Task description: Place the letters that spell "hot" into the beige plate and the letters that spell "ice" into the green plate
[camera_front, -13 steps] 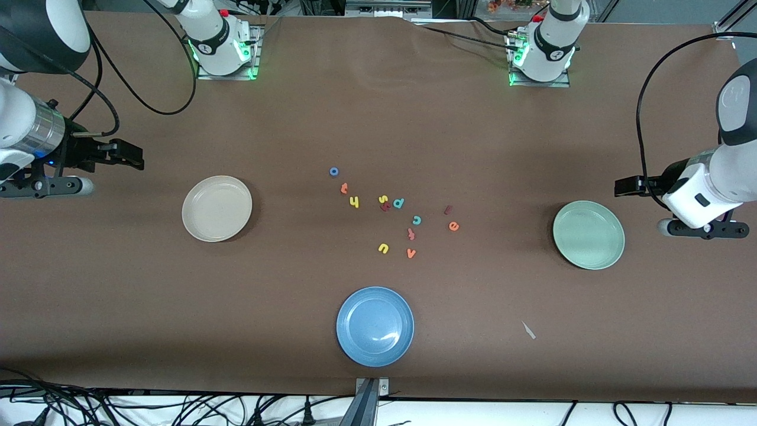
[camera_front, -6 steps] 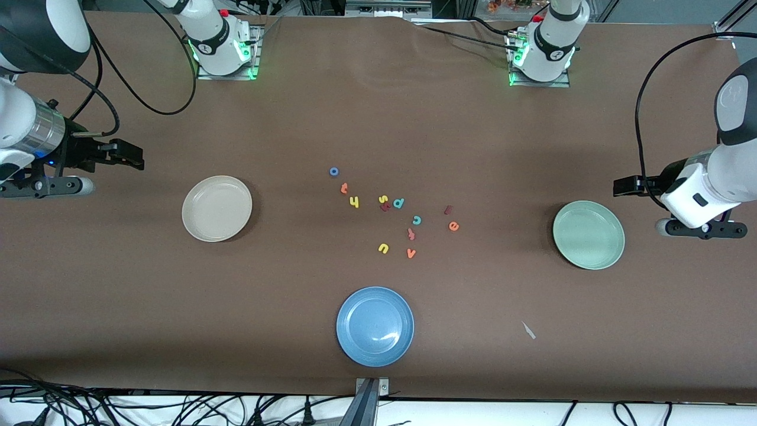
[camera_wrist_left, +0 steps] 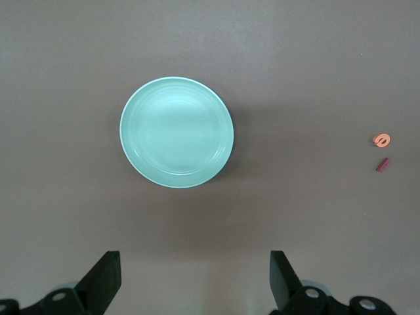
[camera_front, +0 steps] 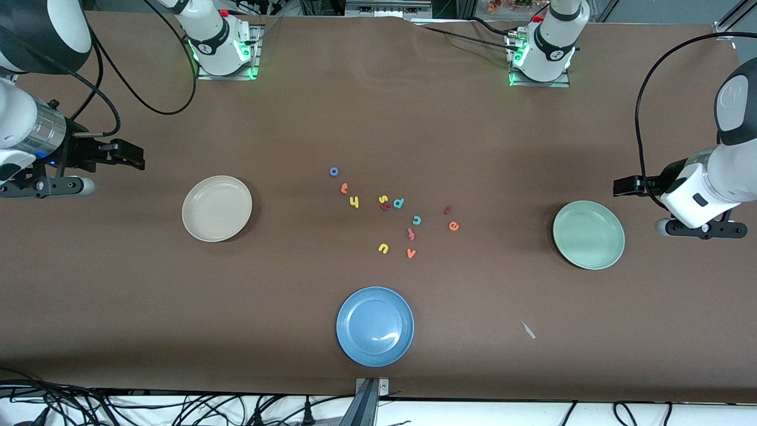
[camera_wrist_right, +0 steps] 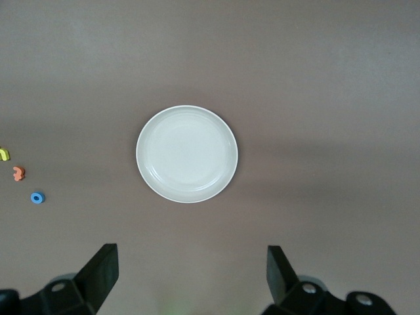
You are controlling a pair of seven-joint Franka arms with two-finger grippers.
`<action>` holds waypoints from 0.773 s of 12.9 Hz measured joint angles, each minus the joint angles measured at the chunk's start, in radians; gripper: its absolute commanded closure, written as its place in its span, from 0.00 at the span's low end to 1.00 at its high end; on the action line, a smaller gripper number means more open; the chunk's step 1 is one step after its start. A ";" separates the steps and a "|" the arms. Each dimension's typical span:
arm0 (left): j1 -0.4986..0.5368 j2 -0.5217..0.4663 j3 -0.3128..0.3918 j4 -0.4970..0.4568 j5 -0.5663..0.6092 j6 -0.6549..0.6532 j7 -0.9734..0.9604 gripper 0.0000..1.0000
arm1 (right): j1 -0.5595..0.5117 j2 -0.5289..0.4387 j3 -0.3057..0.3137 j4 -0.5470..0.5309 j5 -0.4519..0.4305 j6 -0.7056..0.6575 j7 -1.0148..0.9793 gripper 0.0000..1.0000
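Left gripper (camera_wrist_left: 190,282) released, over bare table by green plate (camera_front: 588,234). Right gripper (camera_wrist_right: 187,279) released, by beige plate (camera_front: 216,208). Both waiting. Maroon i (camera_front: 448,209) on table beside orange e (camera_front: 453,226), long axis slanted; h (camera_front: 354,202), o (camera_front: 334,171), t (camera_front: 343,188), c (camera_front: 417,220) mid-table.

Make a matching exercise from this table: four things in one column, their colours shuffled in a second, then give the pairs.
Things
1. plate toward the right arm's end
2. plate toward the left arm's end
3. plate nearest the front camera
4. letter h

Colours
A. blue
B. yellow
C. beige
D. pale green

Pairs: 1-C, 2-D, 3-A, 4-B
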 measured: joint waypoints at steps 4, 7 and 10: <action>0.000 0.000 0.000 0.000 0.000 0.000 0.000 0.01 | 0.000 -0.002 0.000 -0.015 0.000 0.017 0.000 0.00; 0.000 0.000 0.000 0.000 0.000 0.000 0.000 0.01 | 0.000 -0.004 0.000 -0.021 0.000 0.022 0.000 0.00; 0.000 0.000 0.000 0.000 0.000 0.000 0.000 0.01 | 0.000 -0.004 0.000 -0.022 0.000 0.024 0.000 0.00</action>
